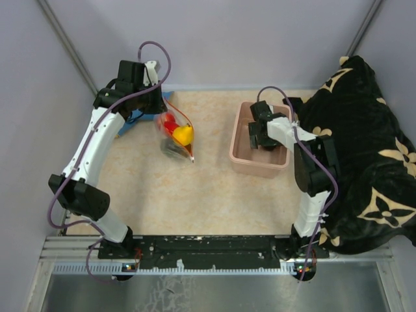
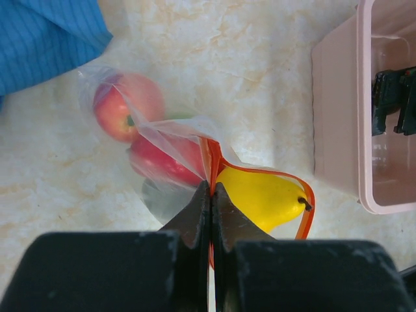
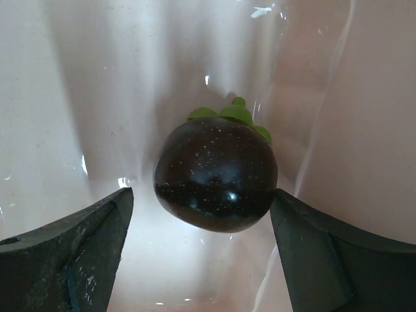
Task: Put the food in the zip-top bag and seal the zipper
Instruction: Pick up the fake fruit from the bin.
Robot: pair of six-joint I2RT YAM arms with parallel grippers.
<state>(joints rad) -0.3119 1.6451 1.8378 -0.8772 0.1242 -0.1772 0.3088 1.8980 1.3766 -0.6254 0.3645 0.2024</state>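
My left gripper is shut on the red-orange zipper of the clear zip-top bag, whose mouth gapes open. Inside the bag lie a red-yellow fruit, a red fruit and a yellow fruit. In the top view the bag hangs just right of the left gripper. My right gripper is open, down inside the pink tub, its fingers on either side of a dark brown-black fruit with green leaves. In the top view the right gripper is in the tub.
A blue cloth lies at the back left beside the bag. A black blanket with tan flower print covers the right side, close to the right arm. The pink tub stands right of the bag.
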